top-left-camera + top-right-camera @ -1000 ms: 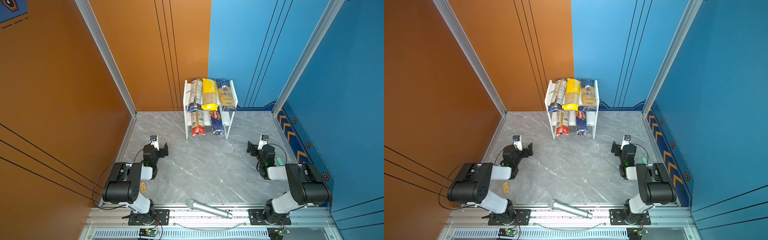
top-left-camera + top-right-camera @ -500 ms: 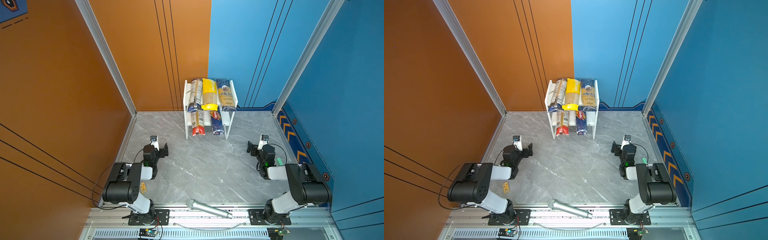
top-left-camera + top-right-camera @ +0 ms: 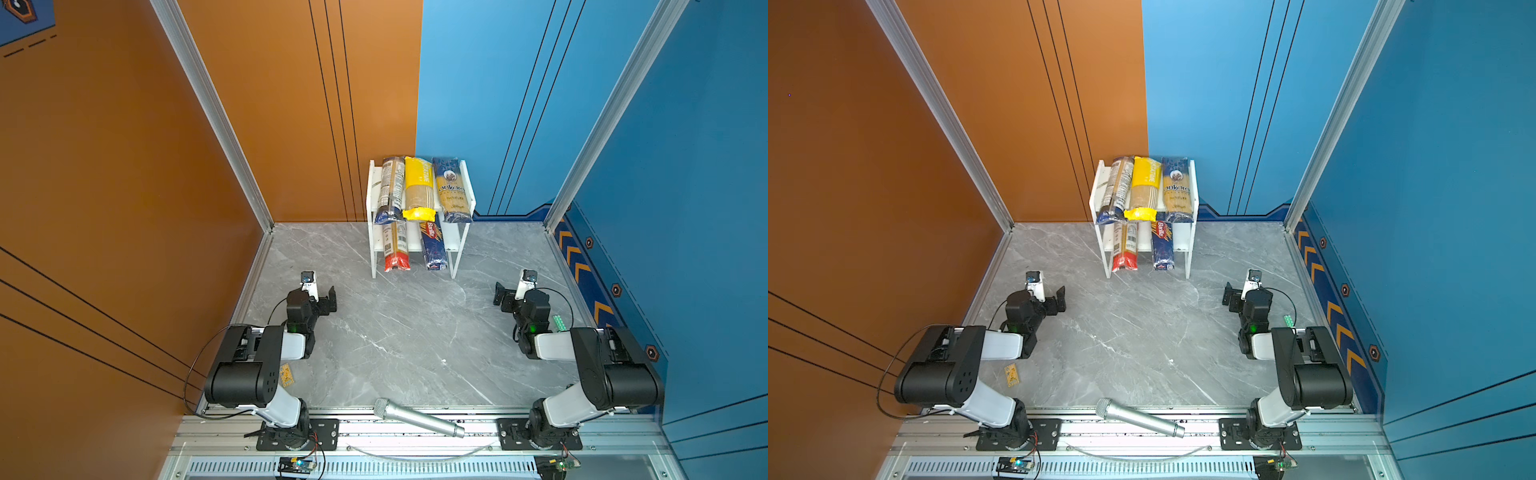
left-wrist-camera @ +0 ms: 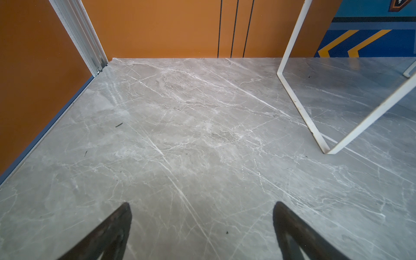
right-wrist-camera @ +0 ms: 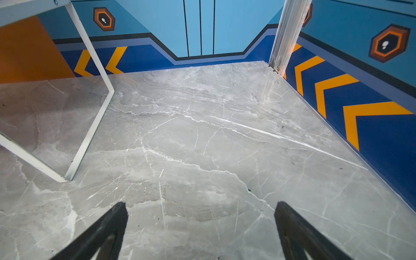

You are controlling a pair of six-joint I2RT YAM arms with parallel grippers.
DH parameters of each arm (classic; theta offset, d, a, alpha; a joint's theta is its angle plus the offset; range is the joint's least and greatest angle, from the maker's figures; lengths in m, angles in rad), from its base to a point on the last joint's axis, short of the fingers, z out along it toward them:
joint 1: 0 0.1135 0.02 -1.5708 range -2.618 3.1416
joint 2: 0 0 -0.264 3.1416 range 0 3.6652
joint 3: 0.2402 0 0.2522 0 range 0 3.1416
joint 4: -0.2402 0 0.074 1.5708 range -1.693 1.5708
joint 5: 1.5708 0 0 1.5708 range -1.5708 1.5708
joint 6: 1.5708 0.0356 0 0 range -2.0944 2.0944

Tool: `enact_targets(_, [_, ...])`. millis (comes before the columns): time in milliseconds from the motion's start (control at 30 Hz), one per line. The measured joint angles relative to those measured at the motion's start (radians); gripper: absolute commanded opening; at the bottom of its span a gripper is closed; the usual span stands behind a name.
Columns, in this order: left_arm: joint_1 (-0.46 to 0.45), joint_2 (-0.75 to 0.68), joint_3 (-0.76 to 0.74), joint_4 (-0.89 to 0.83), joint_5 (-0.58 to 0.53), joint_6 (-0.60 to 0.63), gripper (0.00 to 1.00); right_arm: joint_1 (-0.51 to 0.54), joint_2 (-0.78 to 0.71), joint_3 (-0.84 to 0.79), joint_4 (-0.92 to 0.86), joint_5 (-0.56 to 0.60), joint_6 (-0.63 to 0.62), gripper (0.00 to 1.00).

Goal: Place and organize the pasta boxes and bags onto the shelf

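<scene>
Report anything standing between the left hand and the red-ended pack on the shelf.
Only bare tabletop lies between the open left hand and the red-ended pack; the shelf's front leg stands close beside that line, left of the pack.

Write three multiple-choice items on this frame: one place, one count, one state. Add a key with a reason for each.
1. Where on the shelf does the Barilla pack lie?
A. Top tier
B. Lower tier
C. Nowhere, it is off the shelf

2. How many packs lie on the top tier?
A. Three
B. Two
C. Five

3. The left end effector is:
A. Shut on a pack
B. Shut, empty
C. Open, empty

Key:
1 B: in both top views it lies under the top board, beside the red-ended pack.
2 A: the clear pack, yellow pack and Ankara pack lie side by side there.
3 C: the left wrist view shows its fingers spread wide, with only bare table between them.
</scene>
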Motion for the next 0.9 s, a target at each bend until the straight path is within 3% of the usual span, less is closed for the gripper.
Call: enact_targets(900, [0.000,0.000,0.000,0.000,0.000,0.000,0.98,0.008,0.000,0.000,0.000,0.025,-0.007,1.00])
